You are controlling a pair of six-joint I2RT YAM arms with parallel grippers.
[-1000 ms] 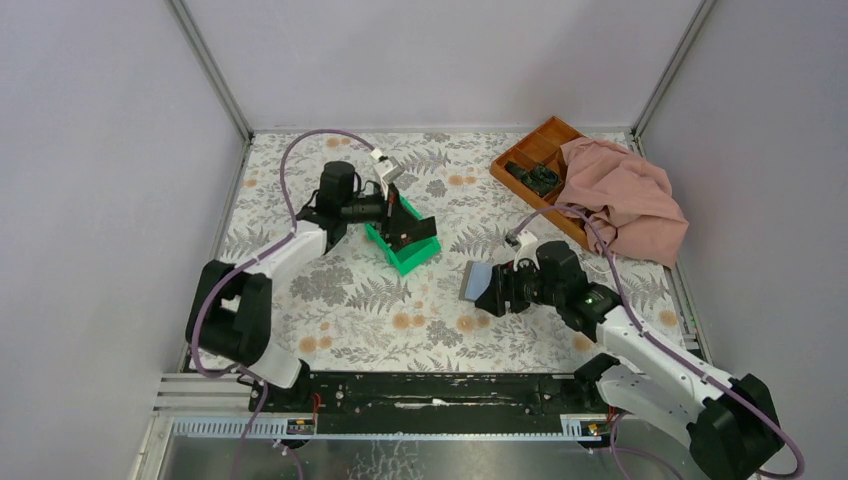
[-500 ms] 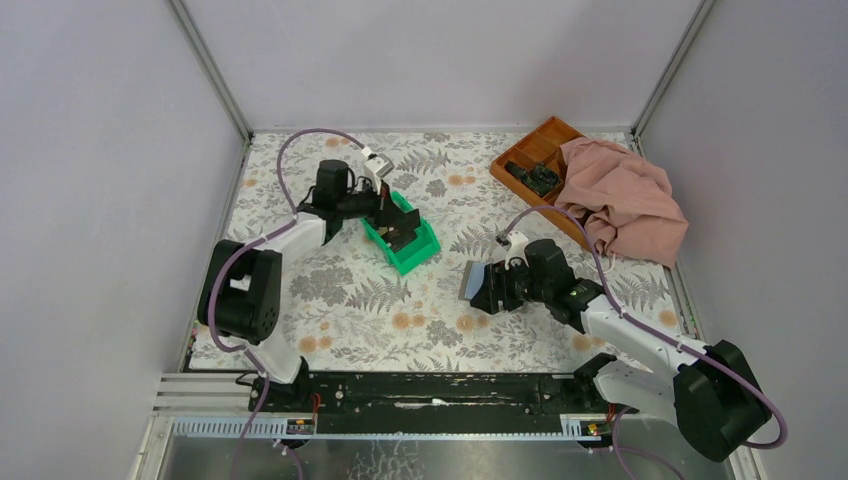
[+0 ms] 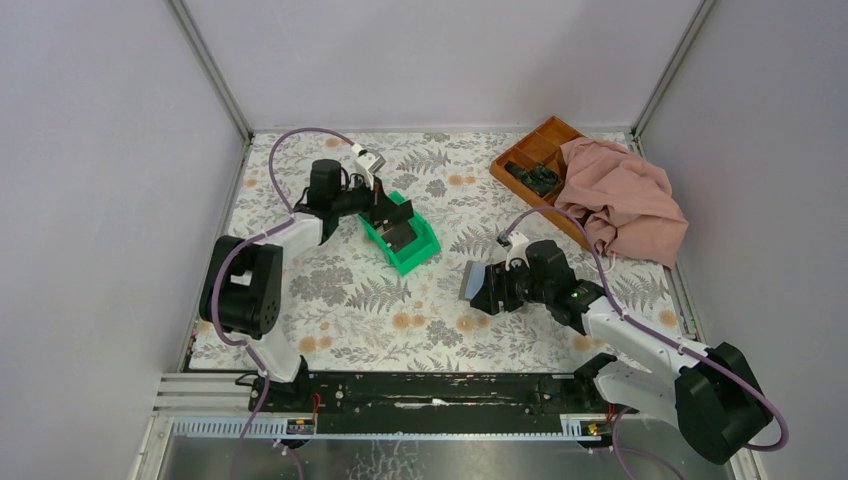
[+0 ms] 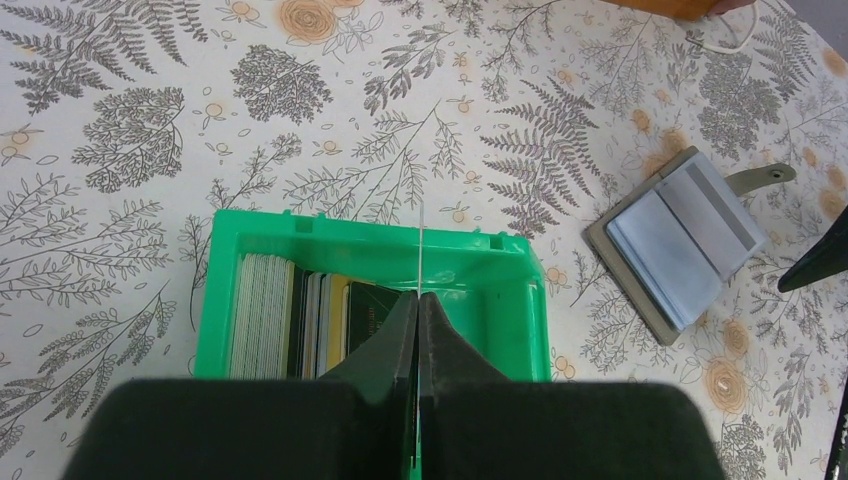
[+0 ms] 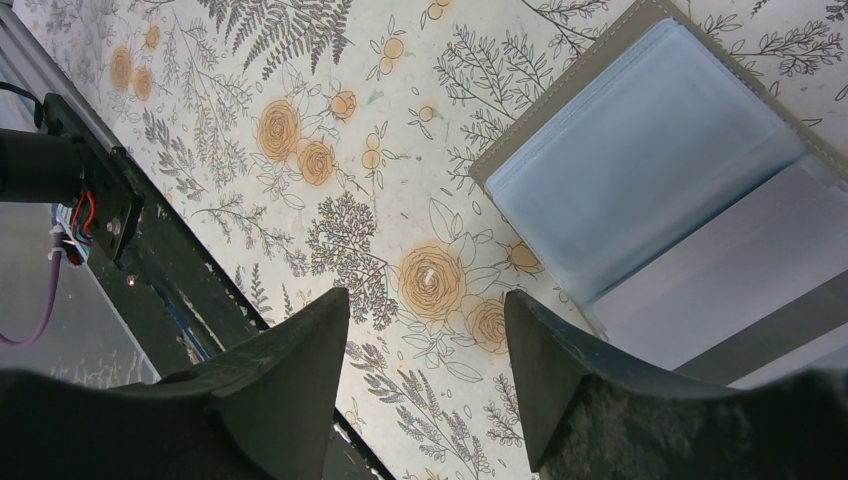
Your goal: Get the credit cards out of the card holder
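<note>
The card holder point(image 3: 477, 281) lies open on the floral mat, pale blue-grey with a strap; it also shows in the left wrist view point(image 4: 680, 235) and the right wrist view point(image 5: 650, 170). My left gripper point(image 3: 393, 214) point(image 4: 418, 300) is shut on one thin credit card point(image 4: 421, 245), seen edge-on, held upright over the green bin point(image 3: 418, 255) point(image 4: 380, 235). Several credit cards point(image 4: 290, 315) stand on edge in the bin's left half. My right gripper point(image 3: 497, 288) point(image 5: 425, 300) is open and empty, above the mat at the holder's near edge.
An orange-brown compartment tray point(image 3: 530, 150) with dark items stands at the back right, partly under a pink cloth point(image 3: 625, 200). A black rail point(image 3: 430, 390) runs along the near edge, also in the right wrist view point(image 5: 90, 190). Grey walls enclose the table.
My left gripper has drawn back a little to the left over the green bin, still holding the card. My right arm has shifted slightly beside the card holder.
</note>
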